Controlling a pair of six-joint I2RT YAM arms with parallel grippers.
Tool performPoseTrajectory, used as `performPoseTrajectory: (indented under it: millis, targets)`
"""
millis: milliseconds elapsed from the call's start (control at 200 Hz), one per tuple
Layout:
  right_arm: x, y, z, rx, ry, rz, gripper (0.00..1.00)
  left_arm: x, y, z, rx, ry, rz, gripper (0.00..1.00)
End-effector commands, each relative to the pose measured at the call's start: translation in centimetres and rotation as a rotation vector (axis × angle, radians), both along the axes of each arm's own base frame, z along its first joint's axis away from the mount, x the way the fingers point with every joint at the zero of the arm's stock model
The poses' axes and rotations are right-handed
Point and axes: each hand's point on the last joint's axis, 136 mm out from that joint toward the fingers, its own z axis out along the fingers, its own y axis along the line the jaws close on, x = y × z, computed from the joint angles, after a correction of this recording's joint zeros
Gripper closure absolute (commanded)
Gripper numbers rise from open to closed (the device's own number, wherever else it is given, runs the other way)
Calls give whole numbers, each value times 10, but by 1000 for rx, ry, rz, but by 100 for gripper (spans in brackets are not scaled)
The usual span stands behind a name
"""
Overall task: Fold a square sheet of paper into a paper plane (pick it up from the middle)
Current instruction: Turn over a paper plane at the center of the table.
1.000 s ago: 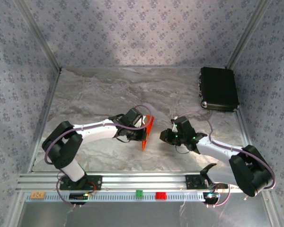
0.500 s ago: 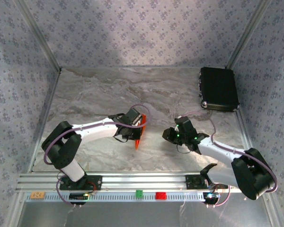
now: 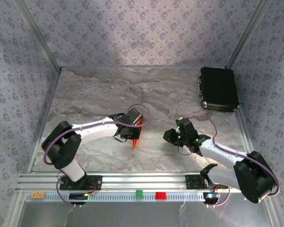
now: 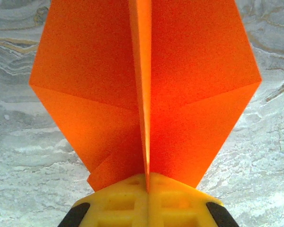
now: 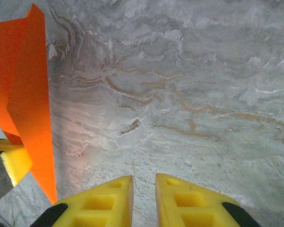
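While the left claw [image 4: 146,182] is pressed together on the centre crease of the folded orange paper [image 4: 85,80], the paper's flaps spread to either side, near the middle of the surface [image 3: 94,94]. The right claw [image 5: 143,184], near the paper's right, stands slightly parted, gripping nothing.
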Motion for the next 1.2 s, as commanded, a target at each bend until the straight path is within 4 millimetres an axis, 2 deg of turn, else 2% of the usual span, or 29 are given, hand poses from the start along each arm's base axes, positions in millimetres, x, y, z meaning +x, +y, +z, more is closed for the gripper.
performPoseTrajectory:
  millis: [0, 255, 675, 845, 1194]
  targets:
    - [-1, -4, -5, -11, 17, -24, 80, 2, 2, 3, 39, -2, 19, 99]
    - [0, -3, -4, -11, 19, -26, 79, 2, 11, 0, 78, -15, 39, 98]
    - [-1, 4, -3, 6, 10, 0, 76, 3, 8, 0, 90, -8, 32, 98]
    - [1, 13, -1, 27, 12, 27, 75, 2, 6, -2, 94, -2, 28, 96]
    - [8, 46, 9, 89, 1, 103, 74, -2, 2, -10, 106, 22, 12, 95]
